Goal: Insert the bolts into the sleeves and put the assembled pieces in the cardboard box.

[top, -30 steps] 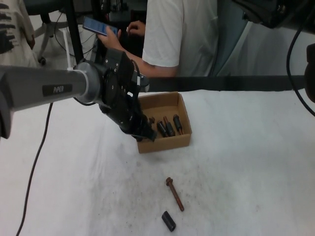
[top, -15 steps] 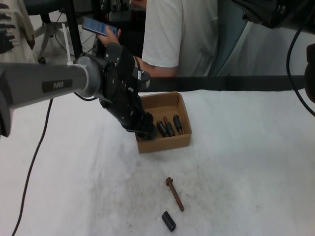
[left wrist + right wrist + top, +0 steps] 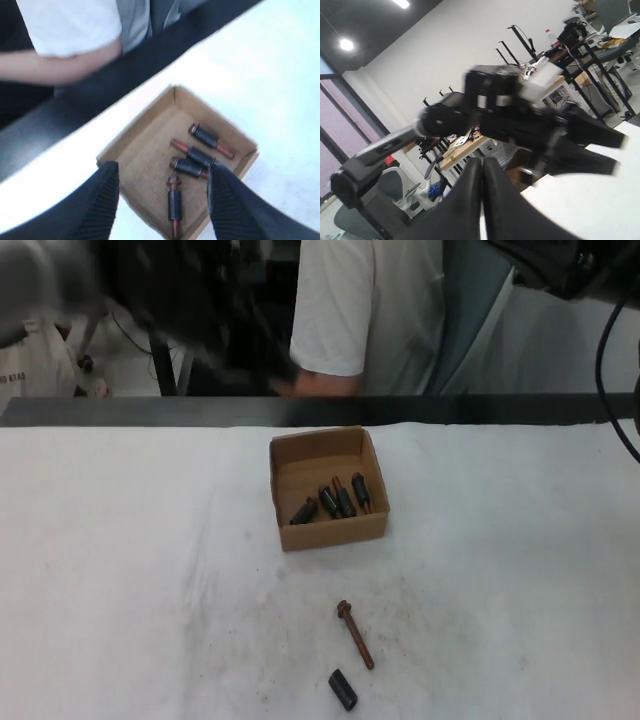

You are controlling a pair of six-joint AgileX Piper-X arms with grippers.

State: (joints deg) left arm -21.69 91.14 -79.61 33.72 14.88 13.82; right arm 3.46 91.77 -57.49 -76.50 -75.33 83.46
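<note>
The cardboard box (image 3: 326,535) stands mid-bench and holds several assembled pieces, sleeves on bolts (image 3: 338,502). A loose rusty bolt (image 3: 355,635) and a short black sleeve (image 3: 343,689) lie on the white cloth nearer the front. My left arm (image 3: 190,295) is a blur high at the back left. Its gripper (image 3: 162,170) hangs open well above the box (image 3: 145,130), with nothing between the fingers (image 3: 102,205). The right wrist view looks out level across the room, where my right gripper (image 3: 482,162) is shut on nothing. The left gripper (image 3: 619,154) appears there farther off, open.
A black bar (image 3: 450,408) runs along the bench's far edge, and a person in a white shirt (image 3: 370,310) sits behind it. A dark cable (image 3: 610,350) hangs at the right. White cloth (image 3: 120,570) covers the bench around the box.
My left arm has risen from the box's left side and swung away to the back left. An assembled piece now lies in the box where the gripper was.
</note>
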